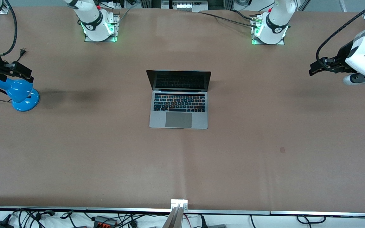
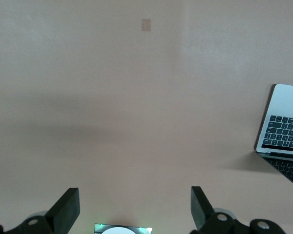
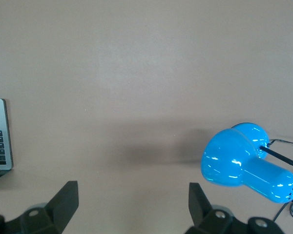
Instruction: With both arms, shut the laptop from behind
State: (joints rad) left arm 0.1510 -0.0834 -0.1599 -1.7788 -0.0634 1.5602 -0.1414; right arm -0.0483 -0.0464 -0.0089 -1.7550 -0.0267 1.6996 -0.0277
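You see the laptop (image 1: 178, 99) lying open at the middle of the table (image 1: 265, 158), its dark screen upright on the side toward the arm bases and its keyboard and trackpad toward the front camera. The left gripper (image 1: 313, 69) hangs in the air over bare table at the left arm's end, well apart from the laptop; its fingers (image 2: 66, 209) stand wide apart and hold nothing. The right gripper (image 1: 27, 73) hangs over the right arm's end of the table, above a blue desk lamp (image 1: 19, 93) that rests there; its fingers (image 3: 63, 202) are likewise spread wide with nothing between them. In each wrist view you see only one edge of the laptop's base.
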